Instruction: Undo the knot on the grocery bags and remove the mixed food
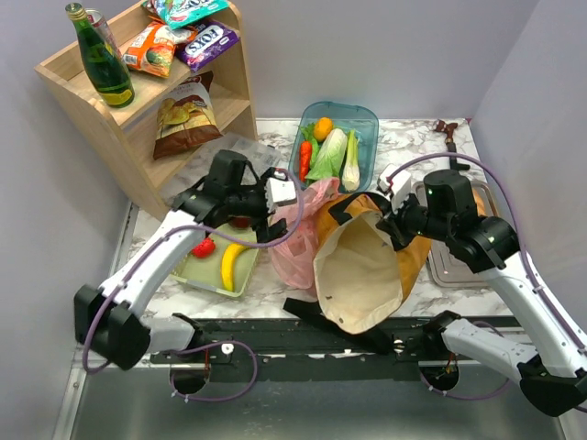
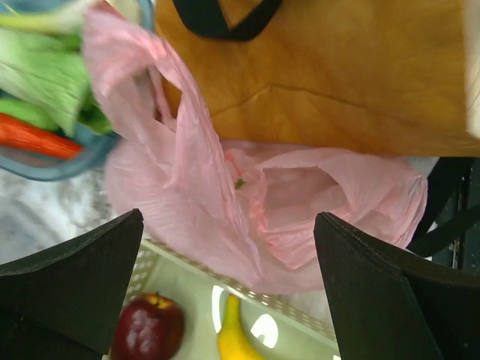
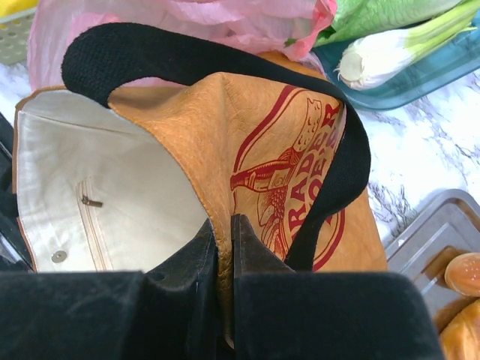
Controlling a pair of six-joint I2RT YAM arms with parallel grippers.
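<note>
Right tool [image 3: 223, 222] clamps the orange fabric tote [image 3: 255, 112] by its rim; left tool [image 2: 229, 217] gapes facing the crinkly pink bag [image 2: 300, 187].

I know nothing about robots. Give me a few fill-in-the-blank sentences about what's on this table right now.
1. The right gripper pinches the rim of the fabric tote, whose strap handles are ____.
2. The left gripper hovers, jaws ____, over the pink plastic bag.
3. A yellow ____ lies in the pale green tray beside a bright red fruit.

Missing words: black; open; banana
</note>
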